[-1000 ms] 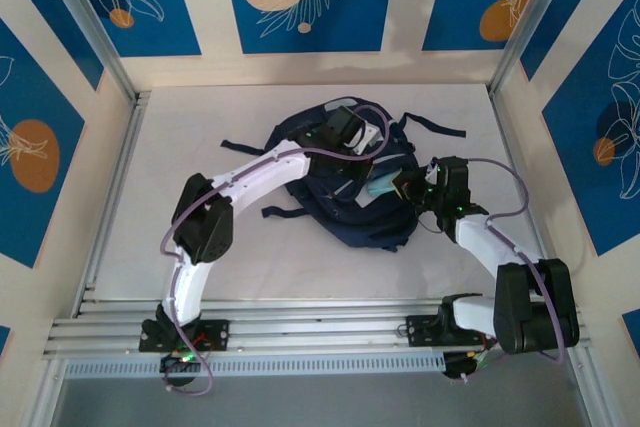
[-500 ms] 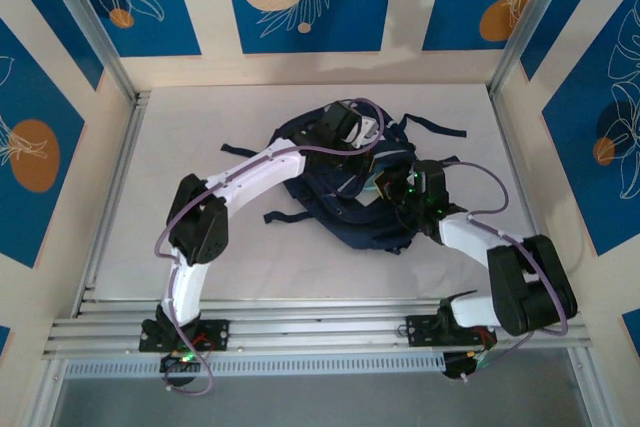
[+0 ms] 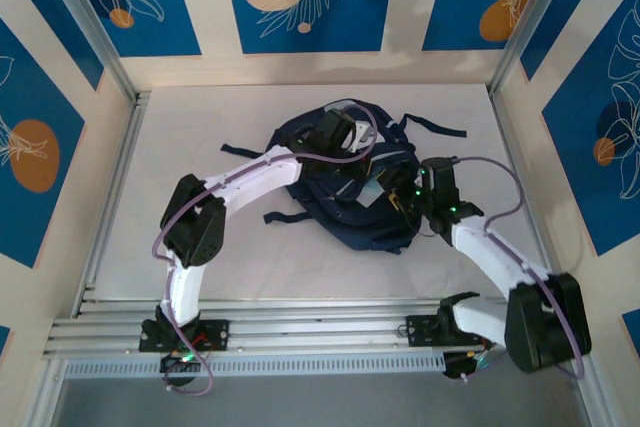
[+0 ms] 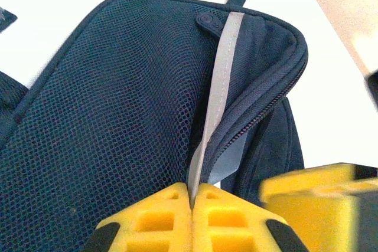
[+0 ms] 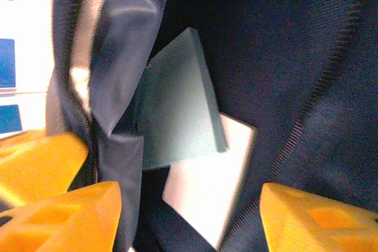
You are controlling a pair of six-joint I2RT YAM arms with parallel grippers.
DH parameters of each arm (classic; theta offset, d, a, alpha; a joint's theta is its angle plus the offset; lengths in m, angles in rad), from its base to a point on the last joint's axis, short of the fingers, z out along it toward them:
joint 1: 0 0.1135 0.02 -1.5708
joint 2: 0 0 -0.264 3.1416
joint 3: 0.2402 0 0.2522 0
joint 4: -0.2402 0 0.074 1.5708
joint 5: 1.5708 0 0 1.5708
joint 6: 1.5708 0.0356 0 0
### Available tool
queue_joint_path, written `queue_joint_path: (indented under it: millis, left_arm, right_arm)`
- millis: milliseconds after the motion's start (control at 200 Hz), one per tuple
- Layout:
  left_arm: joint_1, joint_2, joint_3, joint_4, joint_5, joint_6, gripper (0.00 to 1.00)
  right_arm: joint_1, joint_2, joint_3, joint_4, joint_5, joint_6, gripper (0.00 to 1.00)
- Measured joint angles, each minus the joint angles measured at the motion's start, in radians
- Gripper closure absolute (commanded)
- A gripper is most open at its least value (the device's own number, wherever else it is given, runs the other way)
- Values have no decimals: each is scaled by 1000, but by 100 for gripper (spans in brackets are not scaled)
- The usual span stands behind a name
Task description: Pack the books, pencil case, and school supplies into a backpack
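Currently the left gripper point(image 4: 192, 196) pinches the backpack's point(image 4: 106, 116) grey stripe point(image 4: 221, 81). The right gripper point(image 5: 192, 210), jaws spread, faces the light-blue pad point(image 5: 177, 110) and whitish piece point(image 5: 207, 199) inside its mouth. One finger point(image 5: 65, 205) beside the fabric fold point(image 5: 118, 104) could snag it on leaving and drag them out.

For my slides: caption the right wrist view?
Open right pincer at the backpack mouth; light-blue pad overlapping a whitish piece inside.

Overhead view bright, even, soft shadows. Wrist views: table point(image 4: 333, 110) overexposed white; backpack point(image 5: 283, 39) interior dim; yellow fingers point(image 5: 59, 216) blurred.
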Motion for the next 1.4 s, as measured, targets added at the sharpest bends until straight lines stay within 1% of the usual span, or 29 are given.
queue_joint_path:
  millis: [30,60,155,180,235,315,440,540,630,695,745,820,1005,1230,1395]
  left_arm:
    - [0,0,-4,8,3,-3,100]
    - [1,0,-8,15,6,-6,94]
    - [3,0,-16,32,18,-25,61]
    - [4,0,-17,39,26,-29,55]
    - [6,-2,-20,56,40,-37,49]
    - [16,-18,-42,82,62,-65,40]
    - [60,-98,-156,125,91,-97,31]
    - [122,-182,-273,161,91,-116,29]
    - [183,-243,-369,195,89,-135,29]
    - [218,-273,-431,225,88,-140,29]
    - [240,-287,-480,248,92,-140,29]
    - [249,-293,-542,291,121,-138,29]
    - [240,-293,-682,450,268,-158,30]
    - [206,-275,-719,607,360,-196,33]
    - [151,-224,-748,729,418,-286,35]
  right_arm:
    - [-3,-27,6,-49,7,-21,34]
    - [-6,-54,15,-101,15,-42,34]
    - [-8,-115,48,-237,33,-99,34]
    - [-6,-126,56,-261,34,-108,34]
    - [3,-146,72,-314,38,-126,34]
    - [31,-156,87,-366,47,-134,37]
    - [124,-135,100,-413,73,-126,39]
    - [230,-85,126,-430,124,-103,40]
    - [326,-16,166,-431,183,-80,40]
    - [372,38,200,-430,215,-66,40]
    - [389,77,222,-426,228,-60,40]
    - [393,121,245,-420,249,-55,38]
    - [383,167,262,-410,302,-55,36]
    - [343,190,246,-350,321,-56,36]
    - [270,206,214,-319,318,-69,40]
